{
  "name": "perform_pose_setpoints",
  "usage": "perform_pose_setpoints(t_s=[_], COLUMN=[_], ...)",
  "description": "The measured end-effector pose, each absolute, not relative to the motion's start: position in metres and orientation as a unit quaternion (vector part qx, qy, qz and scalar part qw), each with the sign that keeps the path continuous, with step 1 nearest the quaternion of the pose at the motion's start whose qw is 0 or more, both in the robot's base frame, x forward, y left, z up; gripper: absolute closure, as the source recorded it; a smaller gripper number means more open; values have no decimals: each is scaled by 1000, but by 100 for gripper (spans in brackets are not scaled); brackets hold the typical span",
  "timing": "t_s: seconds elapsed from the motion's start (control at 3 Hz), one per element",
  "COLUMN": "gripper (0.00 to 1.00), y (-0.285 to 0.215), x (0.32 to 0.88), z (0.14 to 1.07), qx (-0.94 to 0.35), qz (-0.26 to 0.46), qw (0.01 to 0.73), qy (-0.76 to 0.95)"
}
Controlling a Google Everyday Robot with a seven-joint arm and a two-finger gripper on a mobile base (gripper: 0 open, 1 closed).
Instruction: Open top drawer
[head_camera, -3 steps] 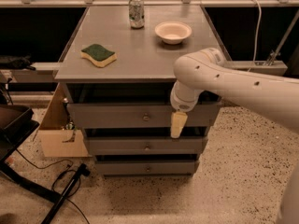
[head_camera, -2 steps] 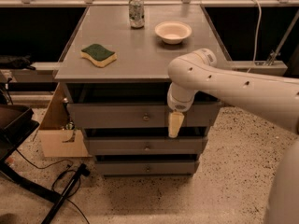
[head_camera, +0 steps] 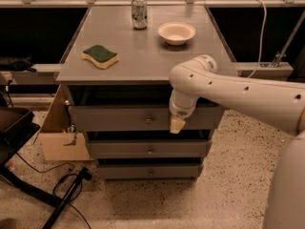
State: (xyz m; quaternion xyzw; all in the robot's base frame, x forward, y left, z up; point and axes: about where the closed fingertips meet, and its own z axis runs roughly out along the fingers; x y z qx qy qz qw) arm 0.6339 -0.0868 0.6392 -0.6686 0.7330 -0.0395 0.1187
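The top drawer is the widest grey front just under the table top, with a small round metal knob at its centre. A dark gap shows above its front. My gripper hangs from the white arm, which comes in from the right. Its pale tip is in front of the drawer front, a little to the right of the knob and at about its height. Two narrower drawers sit below.
On the grey table top lie a green and yellow sponge, a soda can and a white bowl. A cardboard box stands left of the cabinet. Cables and a black stand lie on the floor.
My gripper has shifted a little to the left and slightly down, closer to the top drawer's knob. The drawers look unchanged.
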Motion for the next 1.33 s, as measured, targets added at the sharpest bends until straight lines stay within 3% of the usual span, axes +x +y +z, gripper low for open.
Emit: perform_pose_setpoints(t_s=[0.67,1.0,1.33], gripper=[86,100,100], y=[-96,-97,-97], x=[626,627,628], z=[639,643,646], qx=[-668,-668,-668], qz=[-44,-44,-44], qw=[108,108,108], qy=[735,735,735])
